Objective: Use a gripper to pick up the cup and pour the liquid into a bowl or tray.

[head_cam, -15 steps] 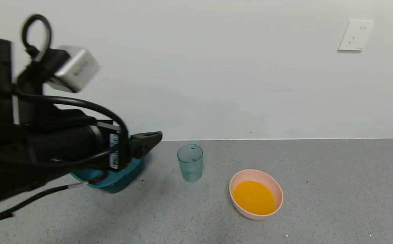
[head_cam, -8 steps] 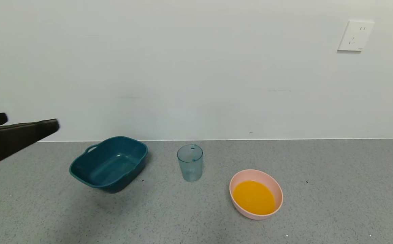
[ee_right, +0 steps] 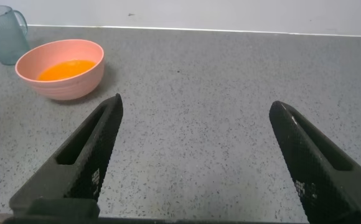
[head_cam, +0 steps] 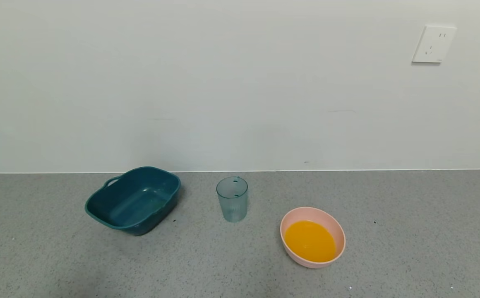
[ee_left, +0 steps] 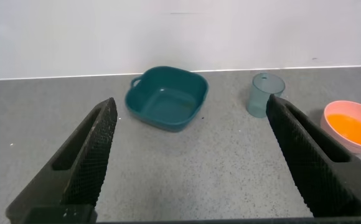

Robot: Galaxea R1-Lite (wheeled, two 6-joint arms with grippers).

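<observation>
The ribbed blue-green cup [head_cam: 232,199] stands upright and empty on the grey counter, between the teal tub and the pink bowl [head_cam: 338,232]. The bowl holds the orange liquid [head_cam: 310,241]. Neither gripper shows in the head view. In the left wrist view my left gripper [ee_left: 192,112] is open and empty, well back from the cup [ee_left: 265,94] and the bowl [ee_left: 346,109]. In the right wrist view my right gripper [ee_right: 196,112] is open and empty over bare counter, with the bowl [ee_right: 62,86], its liquid [ee_right: 65,69] and the cup [ee_right: 4,41] farther off.
A dark teal handled tub [head_cam: 133,200] sits empty to the left of the cup; it also shows in the left wrist view [ee_left: 165,98]. A white wall runs along the counter's back edge, with a socket [head_cam: 433,43] high on the right.
My left arm has pulled back to the left and out of the head view, uncovering the teal tub. The cup and bowl have not moved.
</observation>
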